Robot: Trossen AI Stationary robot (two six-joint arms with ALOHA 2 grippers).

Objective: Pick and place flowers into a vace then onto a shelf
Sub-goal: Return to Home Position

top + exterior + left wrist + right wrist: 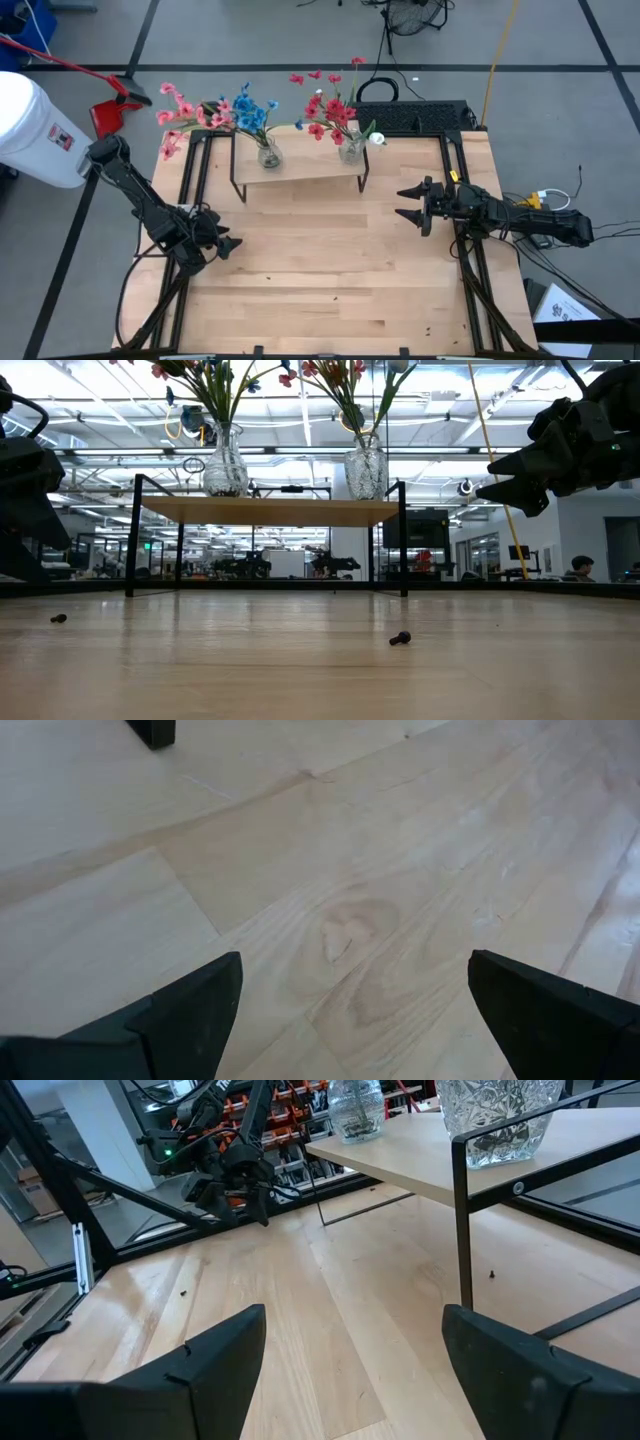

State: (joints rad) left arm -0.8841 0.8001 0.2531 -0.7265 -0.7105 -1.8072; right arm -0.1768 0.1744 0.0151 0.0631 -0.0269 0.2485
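Nearest, low view: bare surface (250, 670) with a small dark screw (400, 638) right of centre and a second screw (59, 618) far left. The high view shows them as tiny dark specks.

Mid-depth: left claw (222, 243) sits low by the surface's left edge. In the left wrist view its fingers (190, 1010) are spread wide over plain wood, so it is released and empty. Right claw (407, 203) hangs higher by the right edge, pointing inward. In the right wrist view its fingers (220, 1355) are likewise apart, released and empty. Wide bare wood lies between the two claws.

Far: shelf (300, 168) stands along the far edge, open beneath in the low view. Left vase (268, 154) on it holds the pink flowers (185, 108) and blue flowers (250, 108). Right vase (351, 150), near the plank's right end, holds the red flowers (330, 108) with the white bud (377, 139). Only the high view shows the blossoms whole. The pink sprays overhang past the shelf's left end.
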